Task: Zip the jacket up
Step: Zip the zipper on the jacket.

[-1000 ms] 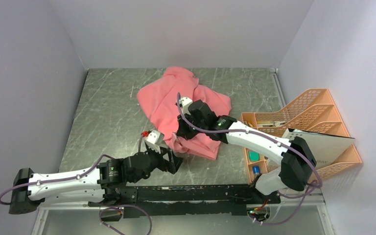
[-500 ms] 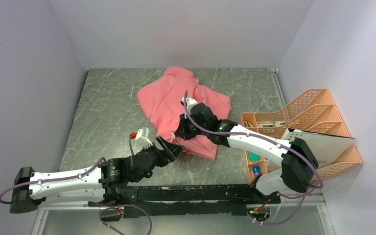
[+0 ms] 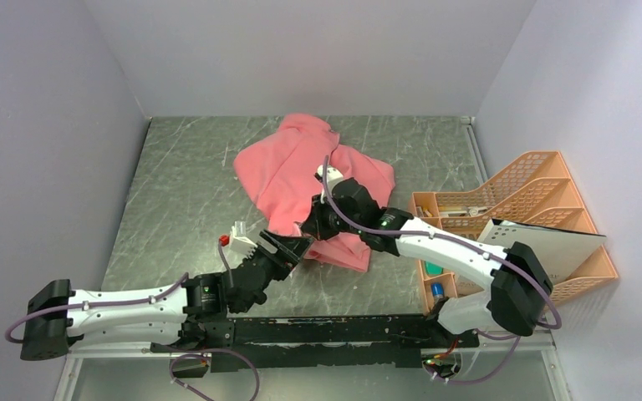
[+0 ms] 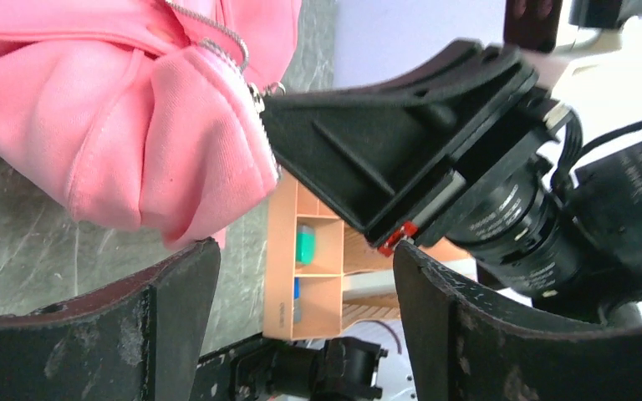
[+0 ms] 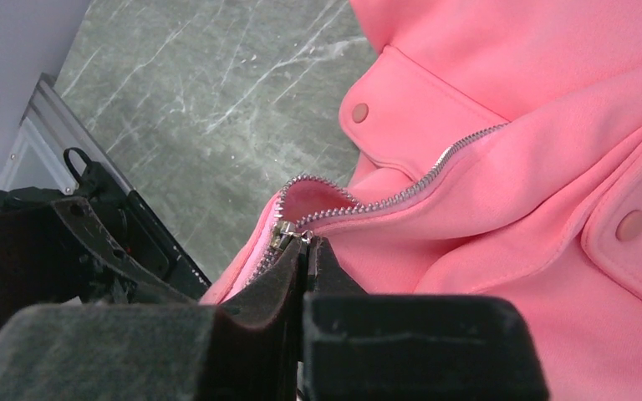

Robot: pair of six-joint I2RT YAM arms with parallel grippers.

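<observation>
Left pincer point(image 3: 291, 247) has slid forward to the jacket point(image 3: 288, 163) hem: jaws wide, empty, cloth just ahead between them. Right pincer point(image 5: 305, 251) clamped on zipper pull point(image 5: 282, 232) at its tips. Step, likely: bracing hem. Next: left pinches cloth beside slider, right draws along teeth.

The white-and-black left arm point(image 3: 125, 302) stretches low, its left gripper point(image 3: 288, 248) spread wide. The right gripper point(image 5: 305, 248), angled down, pinches the salmon-pink fabric jacket point(image 5: 510, 192) at its zipper.
</observation>
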